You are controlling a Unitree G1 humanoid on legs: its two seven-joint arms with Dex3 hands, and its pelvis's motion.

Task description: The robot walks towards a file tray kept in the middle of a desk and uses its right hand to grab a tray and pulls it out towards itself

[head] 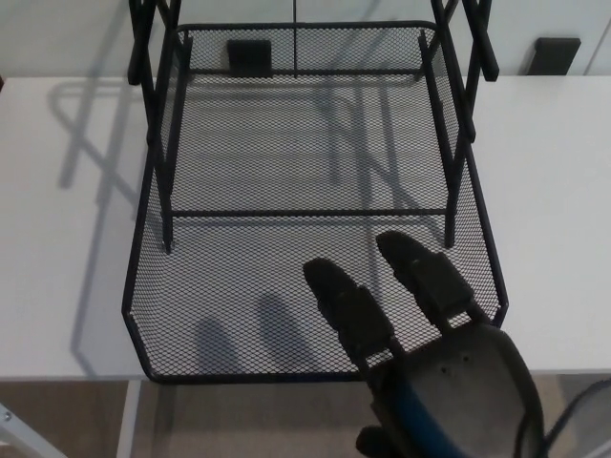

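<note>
View: a single head view, mounted above the desk (57,239).
Facing: steeply downward and forward, toward the desk's far edge.
Nearness: close; the tray (315,124) spans most of the frame.
Near edge: right hand (430,353) enters bottom right.
Overlap: none; no second view.

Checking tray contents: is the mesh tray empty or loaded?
Empty: bare mesh across the file tray; only the right robot hand hovers above it.
</note>
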